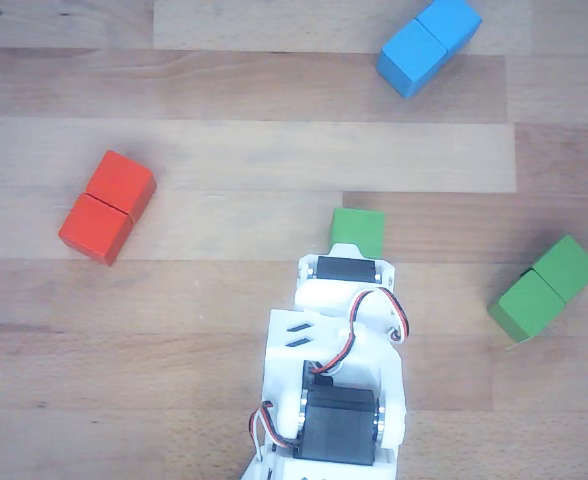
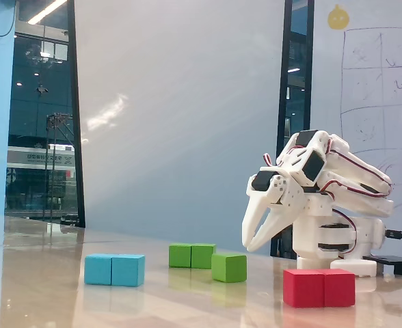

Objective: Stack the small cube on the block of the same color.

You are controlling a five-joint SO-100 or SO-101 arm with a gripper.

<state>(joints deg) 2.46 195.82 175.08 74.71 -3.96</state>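
The small green cube [image 1: 358, 228] lies alone on the wooden table, just beyond the front of my white wrist [image 1: 346, 290] in the other view. In the fixed view the cube [image 2: 229, 266] sits low and left of my gripper [image 2: 250, 244]. The gripper points down, hangs above the table, and its fingertips meet with nothing between them. It is hidden under the wrist in the other view. The green oblong block [image 1: 546, 288] lies at the right, apart from the cube. In the fixed view it [image 2: 192, 255] lies behind and left of the cube.
A red oblong block [image 1: 107, 207] lies at the left and a blue oblong block [image 1: 429, 45] at the top right of the other view. In the fixed view the red block [image 2: 319, 288] is in front of the arm's base and the blue one [image 2: 115, 269] is at the left.
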